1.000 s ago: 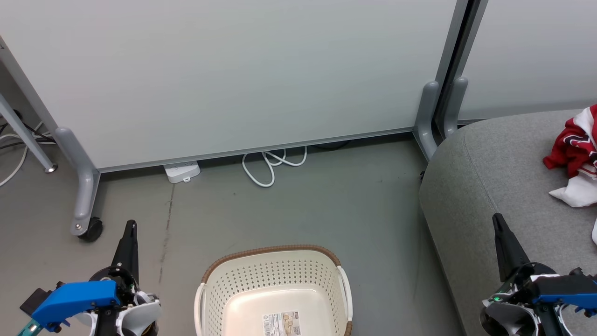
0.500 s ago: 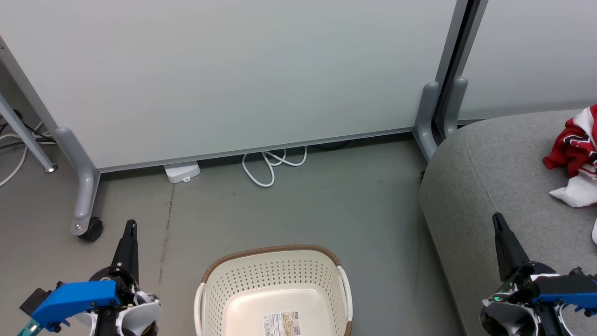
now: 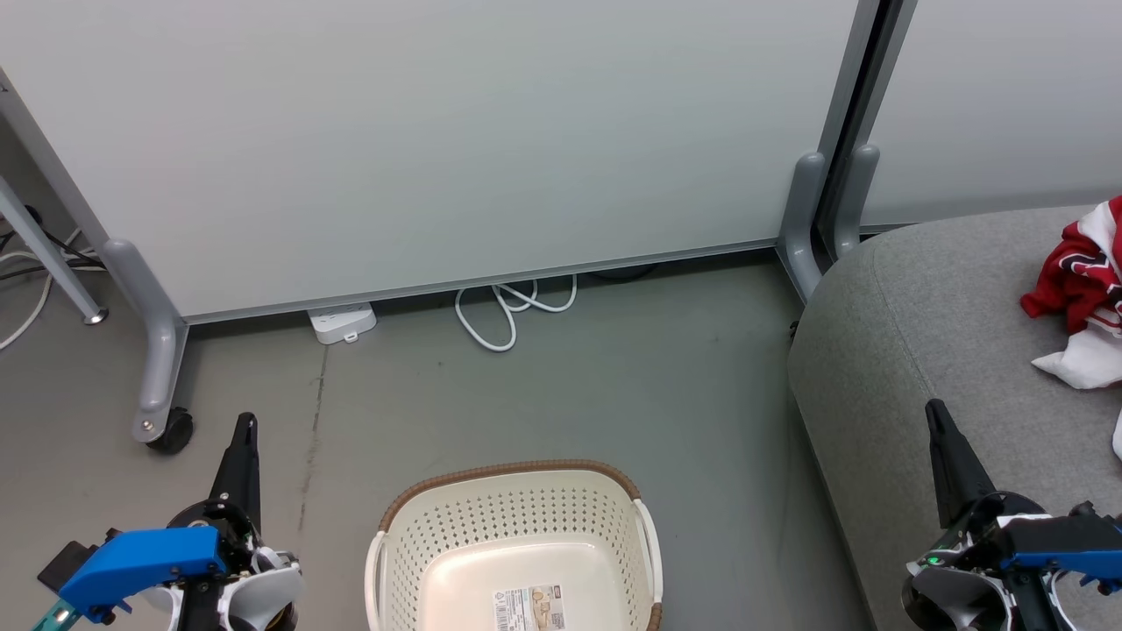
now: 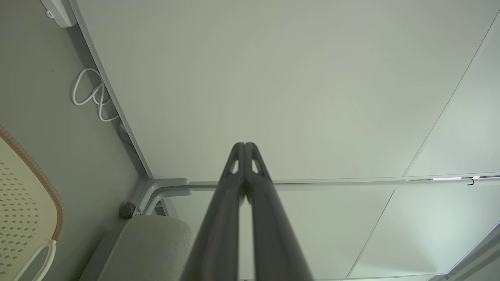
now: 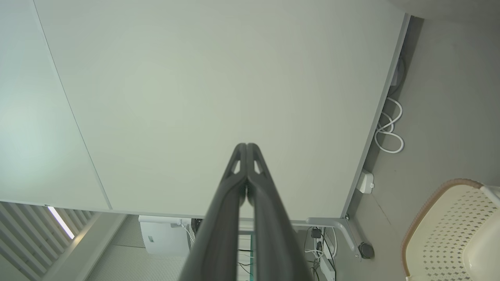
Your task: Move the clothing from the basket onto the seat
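Clothing [image 3: 1076, 282] lies on the seat [image 3: 920, 333], ahead and right of my right gripper [image 3: 933, 407], far from my left gripper [image 3: 246, 421], both pinched closed on nothing, the bare-looking basket [image 3: 517, 513] between them.

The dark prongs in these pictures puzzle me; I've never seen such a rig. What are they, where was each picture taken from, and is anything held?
They are a robot's two grippers. The wide picture looks down from its head: left gripper lower left, right gripper lower right, both shut, holding nothing. The other two come from wrist cameras looking along each gripper at a partition panel. On the floor stands a cream laundry basket, its visible part empty; red clothing lies on the grey seat.
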Controlling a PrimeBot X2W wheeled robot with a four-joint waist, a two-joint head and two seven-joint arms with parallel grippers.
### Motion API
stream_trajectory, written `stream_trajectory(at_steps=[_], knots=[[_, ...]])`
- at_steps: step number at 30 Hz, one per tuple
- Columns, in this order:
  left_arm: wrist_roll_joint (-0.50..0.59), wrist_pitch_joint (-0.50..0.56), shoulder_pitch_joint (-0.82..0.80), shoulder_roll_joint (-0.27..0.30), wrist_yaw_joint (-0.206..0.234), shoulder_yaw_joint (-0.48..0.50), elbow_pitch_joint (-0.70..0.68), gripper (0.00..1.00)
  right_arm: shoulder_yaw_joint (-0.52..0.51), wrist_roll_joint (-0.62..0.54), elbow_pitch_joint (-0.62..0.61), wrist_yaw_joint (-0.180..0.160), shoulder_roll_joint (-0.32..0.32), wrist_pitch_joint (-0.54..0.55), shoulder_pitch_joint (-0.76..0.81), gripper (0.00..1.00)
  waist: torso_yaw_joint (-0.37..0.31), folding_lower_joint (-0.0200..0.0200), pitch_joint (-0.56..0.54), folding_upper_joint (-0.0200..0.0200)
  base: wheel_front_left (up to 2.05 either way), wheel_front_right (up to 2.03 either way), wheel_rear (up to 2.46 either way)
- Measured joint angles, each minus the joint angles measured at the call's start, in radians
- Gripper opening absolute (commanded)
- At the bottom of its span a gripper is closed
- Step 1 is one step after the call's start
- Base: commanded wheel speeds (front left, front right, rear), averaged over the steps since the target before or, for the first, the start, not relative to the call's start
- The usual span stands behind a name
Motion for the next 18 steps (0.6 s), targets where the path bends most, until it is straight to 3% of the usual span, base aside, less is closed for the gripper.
stream_trajectory(at_steps=[18], knots=[[0.0, 0.0, 0.0, 0.0, 0.0, 0.0, 0.0, 0.0, 0.0, 0.0, 0.0, 0.0, 0.0, 0.0, 0.0, 0.0, 0.0, 0.0, 0.0, 0.0, 0.0, 0.0, 0.0]])
